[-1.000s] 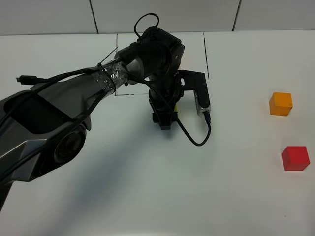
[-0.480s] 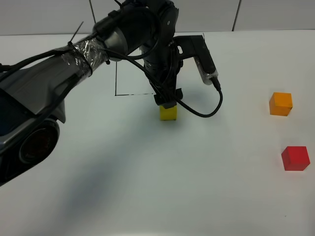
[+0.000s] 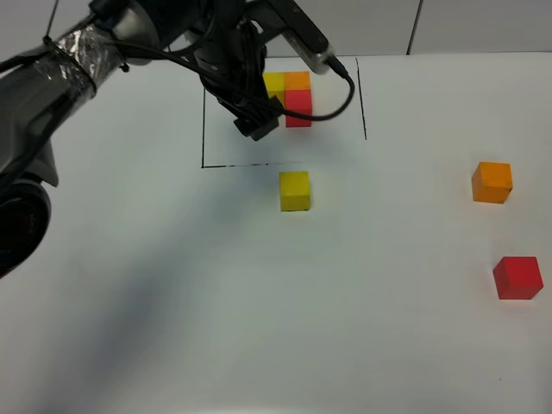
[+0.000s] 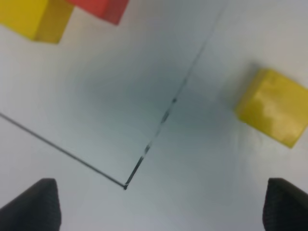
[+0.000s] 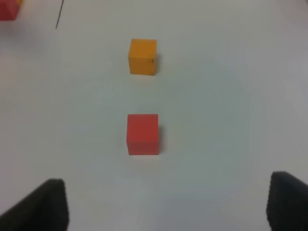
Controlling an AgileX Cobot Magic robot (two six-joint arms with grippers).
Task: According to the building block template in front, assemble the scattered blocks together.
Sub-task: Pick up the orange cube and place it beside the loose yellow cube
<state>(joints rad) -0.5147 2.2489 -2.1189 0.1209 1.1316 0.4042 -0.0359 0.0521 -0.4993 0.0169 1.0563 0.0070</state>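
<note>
Left gripper (image 3: pixel 257 123) has lifted off the yellow block (image 3: pixel 294 190) and now hangs over the black outline (image 3: pixel 203 129), fingers (image 4: pixel 42 204) spread and empty. Yellow block rests on the white surface (image 3: pixel 259 302) just outside the outline's near edge. Orange block (image 3: pixel 492 182) and red block (image 3: pixel 517 277) lie well right of the outline. Template trio (image 3: pixel 291 93) sits inside the outline. Right gripper (image 5: pixel 168 207) has its fingers spread and empty. Tiled wall (image 3: pixel 483 26) stands beyond the outline.

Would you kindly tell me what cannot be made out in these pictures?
- High view: the left arm hides the outline's far left corner; the right pincer lies outside this frame.
- Left wrist view: the template is cut off by the edge, its orange cube unseen; the yellow block is blurred.
- Right wrist view: only a red part and a yellow-orange sliver of the template show.
</note>
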